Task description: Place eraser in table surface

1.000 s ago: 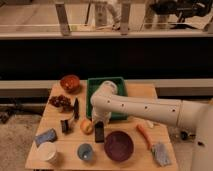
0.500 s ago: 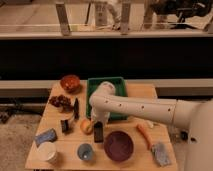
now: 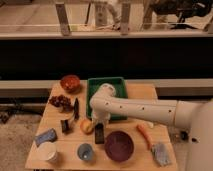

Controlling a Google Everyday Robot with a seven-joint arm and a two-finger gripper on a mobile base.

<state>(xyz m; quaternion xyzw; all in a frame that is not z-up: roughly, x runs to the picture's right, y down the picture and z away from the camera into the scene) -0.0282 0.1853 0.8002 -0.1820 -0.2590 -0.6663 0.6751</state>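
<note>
My gripper [image 3: 99,121] points down over the front middle of the light wooden table surface [image 3: 55,117], at the end of the white arm that reaches in from the right. It is opening around the top of the eraser [image 3: 99,133], a dark block held upright. The eraser is between the orange fruit [image 3: 87,126] and the purple bowl [image 3: 119,145]. Its lower end is at or just above the tabletop; I cannot tell if it touches.
The green tray [image 3: 107,82] lies behind the arm. A red bowl [image 3: 70,82], grapes [image 3: 60,101], a thin dark upright piece [image 3: 76,107] and a small dark chunk [image 3: 65,125] are at the left. A white cup [image 3: 47,152], blue cup [image 3: 86,151], carrot [image 3: 144,135] and blue cloth [image 3: 161,152] line the front.
</note>
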